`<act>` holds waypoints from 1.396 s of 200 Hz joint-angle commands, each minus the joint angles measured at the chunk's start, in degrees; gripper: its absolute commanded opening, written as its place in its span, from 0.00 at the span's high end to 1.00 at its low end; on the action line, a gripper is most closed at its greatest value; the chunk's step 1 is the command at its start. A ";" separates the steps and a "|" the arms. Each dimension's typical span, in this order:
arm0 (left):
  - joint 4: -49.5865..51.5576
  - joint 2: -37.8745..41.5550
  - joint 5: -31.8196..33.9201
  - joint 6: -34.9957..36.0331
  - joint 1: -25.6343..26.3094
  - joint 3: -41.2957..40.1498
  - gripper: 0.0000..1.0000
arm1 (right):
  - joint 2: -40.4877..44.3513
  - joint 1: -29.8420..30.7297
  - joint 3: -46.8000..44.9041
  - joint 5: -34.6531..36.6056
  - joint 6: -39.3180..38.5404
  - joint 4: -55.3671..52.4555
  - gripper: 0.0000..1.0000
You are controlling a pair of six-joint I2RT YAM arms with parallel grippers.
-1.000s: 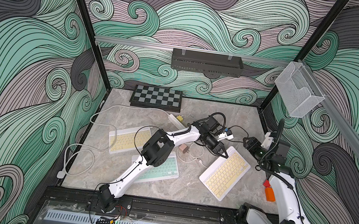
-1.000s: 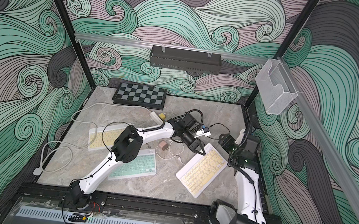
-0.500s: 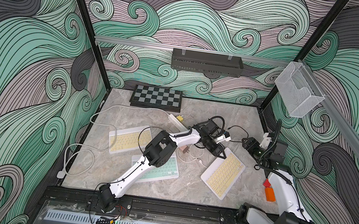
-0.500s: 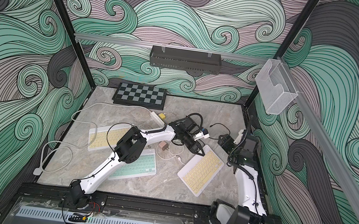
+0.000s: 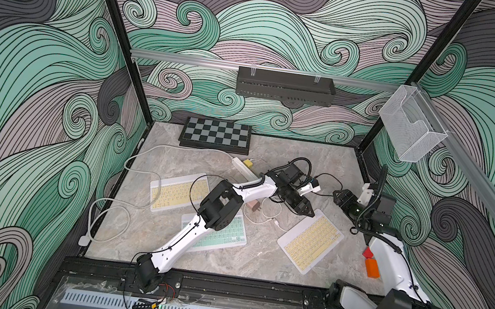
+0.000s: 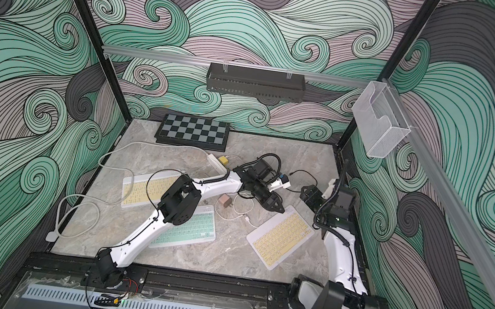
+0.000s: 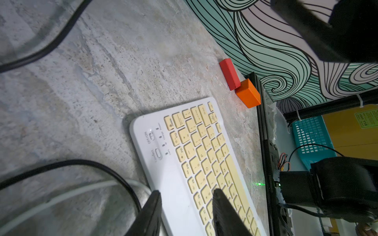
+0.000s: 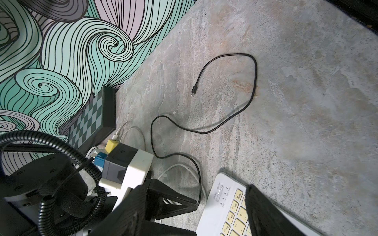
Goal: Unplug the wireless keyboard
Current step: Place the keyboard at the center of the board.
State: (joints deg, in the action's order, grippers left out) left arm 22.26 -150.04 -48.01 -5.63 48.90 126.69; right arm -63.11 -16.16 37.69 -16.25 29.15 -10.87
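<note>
Chessboard (image 5: 216,133) against back wall (image 5: 271,35) (red block (image 7: 229,73) just beside orange block (image 7: 248,96)).

I am looking at a tabletop (image 7: 102,71) that is reading as matt, mottled stone with a rough grain. The keyboard (image 7: 165,175) is showing a smooth white plastic shell, faintly glossy, with matt cream keys. The red block (image 7: 229,73) and orange block (image 7: 248,94) are looking smooth and matt. The black cable (image 8: 253,81) is appearing rubbery and dull. The wall bin (image 5: 411,131) is showing white metal mesh; the rail (image 5: 187,59) is reading as pale metal.
</note>
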 commanded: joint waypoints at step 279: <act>10.93 36.58 44.51 -24.60 -30.29 -35.14 0.49 | -9.80 16.58 2.24 -12.01 -6.43 9.84 0.26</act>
State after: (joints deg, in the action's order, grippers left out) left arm 30.94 -111.18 -6.92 -25.61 18.87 87.02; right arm -72.31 -2.17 38.09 -27.88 25.10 -3.53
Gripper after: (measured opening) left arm 0.503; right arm 0.739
